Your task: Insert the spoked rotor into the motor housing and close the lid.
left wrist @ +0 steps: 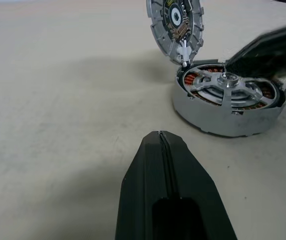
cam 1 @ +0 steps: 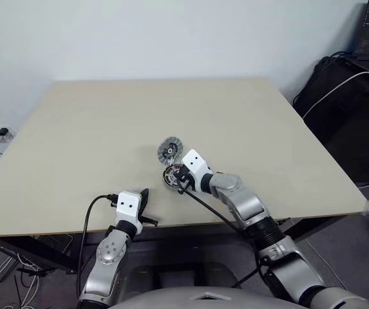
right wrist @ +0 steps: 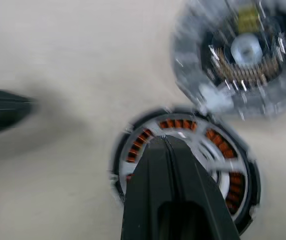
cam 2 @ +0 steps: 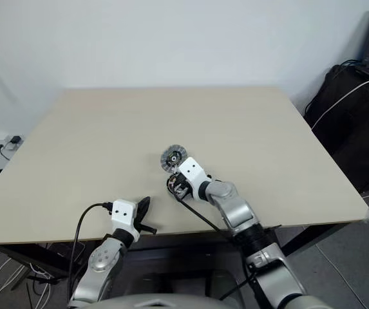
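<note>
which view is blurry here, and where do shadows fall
Right wrist view: motion-smeared, the lid worst, the motor housing softer at its edges. Left wrist view: sharp on the housing, with soft shadows on the table beside it. Eye views: even light, no glare.

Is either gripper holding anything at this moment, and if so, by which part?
Nothing is held. The left gripper is shut on itself, apart from the parts. The right gripper, also shut, sits over the spoked rotor inside the motor housing.

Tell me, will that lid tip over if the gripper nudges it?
Probably: the lid stands tilted on edge, propped against the motor housing, so a nudge would likely topple it. It looks like rigid metal, so it shouldn't flex, though its notched rim might slide.
</note>
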Robot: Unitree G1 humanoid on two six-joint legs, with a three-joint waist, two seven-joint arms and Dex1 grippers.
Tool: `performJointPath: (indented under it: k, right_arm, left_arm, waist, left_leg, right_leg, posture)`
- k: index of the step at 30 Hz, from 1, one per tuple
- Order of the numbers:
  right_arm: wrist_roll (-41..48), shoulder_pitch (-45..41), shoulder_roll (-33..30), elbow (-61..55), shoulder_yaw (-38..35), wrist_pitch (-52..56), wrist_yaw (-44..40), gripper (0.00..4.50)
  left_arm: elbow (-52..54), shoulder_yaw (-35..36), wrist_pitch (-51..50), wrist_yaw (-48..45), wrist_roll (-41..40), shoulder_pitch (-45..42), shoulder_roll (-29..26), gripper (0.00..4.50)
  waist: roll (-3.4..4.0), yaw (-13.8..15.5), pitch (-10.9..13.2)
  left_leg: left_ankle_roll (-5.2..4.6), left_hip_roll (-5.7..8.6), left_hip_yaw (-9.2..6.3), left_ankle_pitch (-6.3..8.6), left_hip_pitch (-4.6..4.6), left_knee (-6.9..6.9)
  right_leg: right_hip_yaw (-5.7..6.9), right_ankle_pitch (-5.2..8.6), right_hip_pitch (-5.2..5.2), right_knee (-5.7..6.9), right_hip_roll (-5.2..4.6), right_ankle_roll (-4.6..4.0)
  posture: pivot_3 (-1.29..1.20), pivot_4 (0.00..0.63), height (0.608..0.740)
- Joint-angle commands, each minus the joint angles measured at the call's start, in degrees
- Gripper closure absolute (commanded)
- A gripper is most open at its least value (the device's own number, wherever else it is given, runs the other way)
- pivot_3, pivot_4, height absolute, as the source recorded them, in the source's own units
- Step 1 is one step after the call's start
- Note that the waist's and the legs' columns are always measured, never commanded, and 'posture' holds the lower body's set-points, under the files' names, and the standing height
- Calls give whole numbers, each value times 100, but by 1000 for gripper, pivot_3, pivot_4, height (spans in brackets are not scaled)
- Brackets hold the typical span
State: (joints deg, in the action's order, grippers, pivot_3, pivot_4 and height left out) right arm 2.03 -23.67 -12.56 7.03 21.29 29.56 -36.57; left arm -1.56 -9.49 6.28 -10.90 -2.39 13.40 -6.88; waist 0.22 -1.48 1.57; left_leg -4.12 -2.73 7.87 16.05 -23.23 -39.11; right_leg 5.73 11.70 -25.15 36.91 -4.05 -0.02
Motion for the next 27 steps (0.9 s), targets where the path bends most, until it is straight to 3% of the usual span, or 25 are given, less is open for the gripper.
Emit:
performJointPath:
  k: [1, 6, 14, 27]
  right_arm:
    - [17, -276, -380, -536, 241, 94, -664, 3891]
    - [-381, -707, -883, -609, 759, 181, -1179, 2302]
    - [-824, -1351, -974, -10, 1403, 271, -1743, 2302]
    - [-1028, -1523, -617, 942, 1437, -18, -1880, 2302]
  left_arm:
    - [193, 16, 17, -37, 36, -122, 25, 4500]
    - [96, 7, -73, -16, 72, -175, 66, 4500]
    - [62, -31, -285, 45, 159, -121, 143, 4500]
    - [88, -51, -298, 75, 215, 21, 220, 4500]
  waist:
    - [-1, 4, 0]
    - [0, 7, 0]
    - [-2, 28, -1]
    - [-1, 28, -1]
  left_leg:
    - [-1, 1, 0, 0, 0, -1]
    - [-1, 0, -1, 0, 1, -3]
    - [-9, 1, 0, -5, 0, -4]
    - [-4, 3, 2, -1, -1, -8]
  right_leg:
    - [0, 0, 0, 0, 0, 0]
    - [1, 0, 1, 2, 0, 0]
    - [3, -1, 0, 2, 0, -1]
    - [2, -5, 0, 4, -3, 2]
  posture:
    - [0, 0, 740]
    - [0, 0, 740]
    - [0, 0, 740]
    - [0, 0, 740]
